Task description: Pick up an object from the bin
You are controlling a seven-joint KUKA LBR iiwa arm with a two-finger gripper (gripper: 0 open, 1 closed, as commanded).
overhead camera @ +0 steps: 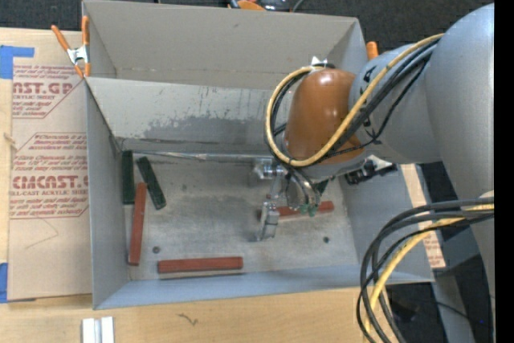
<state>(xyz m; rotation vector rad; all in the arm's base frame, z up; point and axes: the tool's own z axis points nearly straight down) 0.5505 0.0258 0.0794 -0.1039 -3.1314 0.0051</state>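
Step in hand: descent/grasp. The jaws are low on the floor of the grey bin (201, 104), at about 3 o'clock from the floor's centre, hanging under the orange wrist cover (317, 116).

Target, by position: a short red bar (323, 207) lying flat at 3 o'clock, long axis pointing 3 to 9. Its 9 o'clock end runs in under the jaws and its 3 o'clock end sticks out clear. I cannot tell whether the jaws are released or clenched, or whether the bar sits between them or just beneath, because the wrist and cables hide the contact.

Other stock is well apart:
- a long red bar (201, 263) flat at 6–7 o'clock
- another red bar (136, 225) at 9 o'clock
- two dark green bars (127, 177) (150, 182) at 10 o'clock, against the wall

Nothing crowds the target.

Next move, my read: confirm the jaws straddle the bar across its narrow width, clench, then lift straight up. The grip looks to be near one end, so the bar may pivot or droop. The 3 o'clock wall is close, so keep the lift vertical.
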